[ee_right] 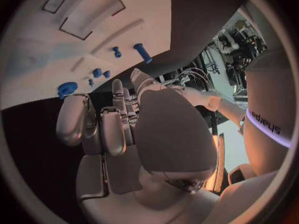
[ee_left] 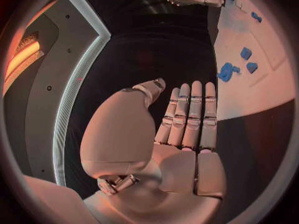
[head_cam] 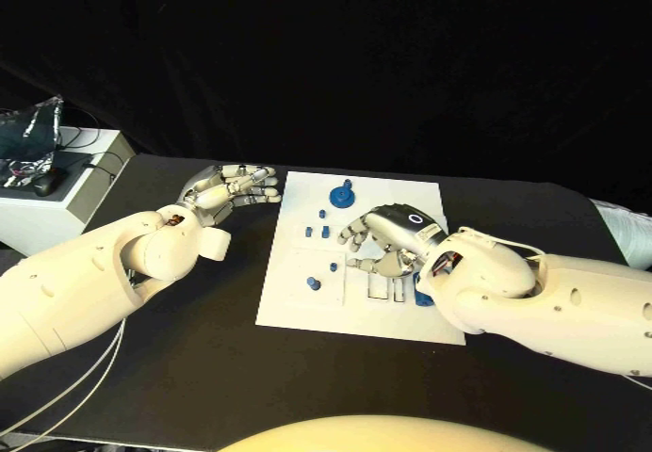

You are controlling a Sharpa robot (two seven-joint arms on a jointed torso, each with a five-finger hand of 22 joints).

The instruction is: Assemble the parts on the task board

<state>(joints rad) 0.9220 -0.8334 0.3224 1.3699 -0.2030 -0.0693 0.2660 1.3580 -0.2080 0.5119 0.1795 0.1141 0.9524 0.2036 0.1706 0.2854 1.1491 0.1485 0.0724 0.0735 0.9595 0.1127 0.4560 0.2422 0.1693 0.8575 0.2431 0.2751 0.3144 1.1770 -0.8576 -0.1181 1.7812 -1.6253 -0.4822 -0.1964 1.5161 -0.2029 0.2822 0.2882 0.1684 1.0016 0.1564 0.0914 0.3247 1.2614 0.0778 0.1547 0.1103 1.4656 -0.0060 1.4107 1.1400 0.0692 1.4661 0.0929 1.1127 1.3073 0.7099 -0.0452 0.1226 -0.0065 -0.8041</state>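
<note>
Lying flat, the task board [head_cam: 306, 301] runs lengthwise away from the robot, both hands spread, holding nothing.

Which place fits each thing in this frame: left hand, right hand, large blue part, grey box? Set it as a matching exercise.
Things:
1. left hand
2. right hand
3. large blue part
4. grey box

Places:
A. over the middle of the task board
B. at the board's far end
C. above the black table, off the board's left edge
D. at the table's far left

Pairs: 1-C, 2-A, 3-B, 4-D
</note>
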